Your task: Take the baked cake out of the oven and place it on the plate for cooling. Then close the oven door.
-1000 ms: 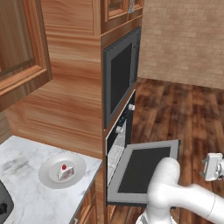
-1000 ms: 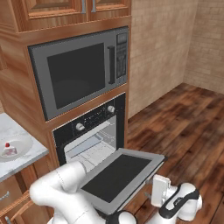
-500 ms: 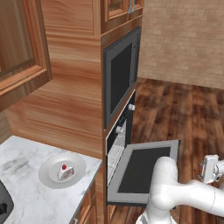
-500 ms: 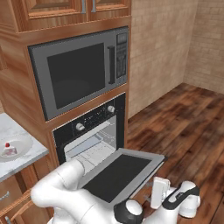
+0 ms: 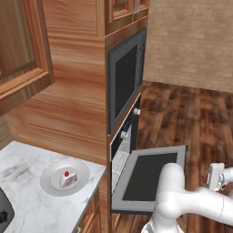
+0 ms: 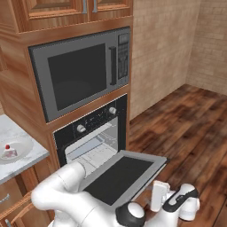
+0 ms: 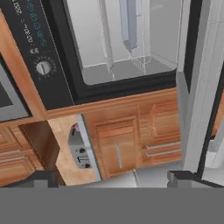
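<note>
Your pincer [image 6: 158,205] hangs low beside the free edge of the oven door [image 6: 119,177], fingers spread wide with nothing between them. You can see the two dark fingertips [image 7: 186,178] standing well apart in the hand view, looking into the oven [image 7: 127,48], whose pale cavity and wire rack sit straight ahead of you. That door lies flat and open, just beside your pincer, on the side toward the oven [image 5: 125,150]. Your baked cake [image 5: 68,178] is well away from the pincer, past the oven, sitting on the plate [image 5: 51,184] on the marble counter [image 5: 27,200], red berry up. Above the oven, well up from your pincer, sits the grey-framed microwave [image 6: 84,73].
</note>
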{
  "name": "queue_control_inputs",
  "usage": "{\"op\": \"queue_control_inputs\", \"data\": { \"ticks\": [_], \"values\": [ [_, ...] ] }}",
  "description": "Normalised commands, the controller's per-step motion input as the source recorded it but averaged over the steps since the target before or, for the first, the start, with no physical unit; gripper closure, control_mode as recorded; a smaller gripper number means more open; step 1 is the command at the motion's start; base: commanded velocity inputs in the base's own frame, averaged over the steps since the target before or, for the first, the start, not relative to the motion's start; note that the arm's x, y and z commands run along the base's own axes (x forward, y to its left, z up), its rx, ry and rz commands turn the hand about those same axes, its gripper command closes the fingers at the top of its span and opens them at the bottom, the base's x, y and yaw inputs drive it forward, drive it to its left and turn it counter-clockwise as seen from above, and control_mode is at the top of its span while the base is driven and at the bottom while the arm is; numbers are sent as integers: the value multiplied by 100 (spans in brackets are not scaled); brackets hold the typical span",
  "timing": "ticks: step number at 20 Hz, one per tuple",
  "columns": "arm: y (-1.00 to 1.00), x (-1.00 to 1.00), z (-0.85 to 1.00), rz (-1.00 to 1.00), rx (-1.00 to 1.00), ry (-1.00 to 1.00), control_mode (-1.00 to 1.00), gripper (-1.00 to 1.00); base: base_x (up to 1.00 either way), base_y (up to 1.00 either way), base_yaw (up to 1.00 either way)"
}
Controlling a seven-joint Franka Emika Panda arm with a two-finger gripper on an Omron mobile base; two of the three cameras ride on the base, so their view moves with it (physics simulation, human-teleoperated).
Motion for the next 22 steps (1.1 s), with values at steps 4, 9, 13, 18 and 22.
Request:
{"op": "queue_control_inputs", "data": {
  "ticks": [4,9,13,18,22],
  "values": [
    [29,25,-44,-4,1,-21,-100,-100,0,0,0],
    [19,18,-46,-2,0,-17,-100,-100,0,0,0],
    [11,19,-44,-1,1,-10,-100,-100,0,0,0],
    [0,21,-43,0,3,-6,-100,-100,0,0,0],
    [0,22,-44,0,2,-3,-100,-100,0,0,0]
  ]
}}
